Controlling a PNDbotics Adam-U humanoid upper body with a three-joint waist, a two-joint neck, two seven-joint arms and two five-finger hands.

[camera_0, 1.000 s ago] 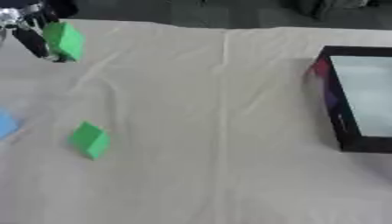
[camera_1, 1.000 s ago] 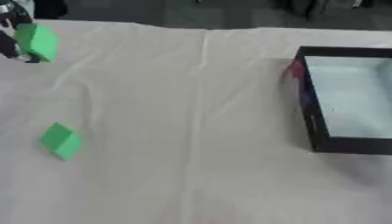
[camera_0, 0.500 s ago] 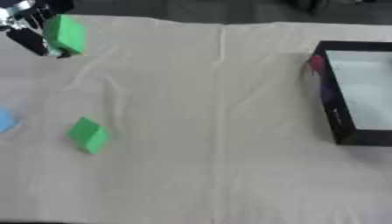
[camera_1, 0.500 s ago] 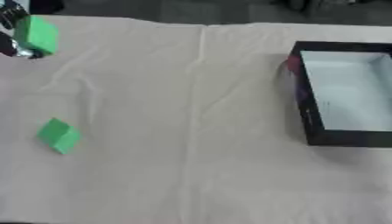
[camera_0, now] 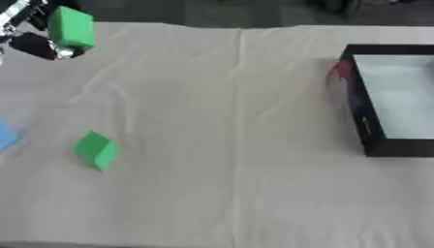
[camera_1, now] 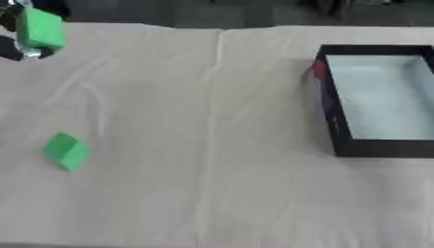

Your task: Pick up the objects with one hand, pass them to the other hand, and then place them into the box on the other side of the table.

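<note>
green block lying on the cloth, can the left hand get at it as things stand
Probably not right away. The left hand at the far left corner is already curled round another green block. The path is free: the green block lying on the cloth sits on the left side, only a light-blue piece to its left.

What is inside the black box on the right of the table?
The black box shows only a pale, bare floor. The strip under its near wall is hidden. Both green blocks are outside it.

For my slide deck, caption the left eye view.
Left hand holds a green block aloft; another green block lies on the cloth.
</note>
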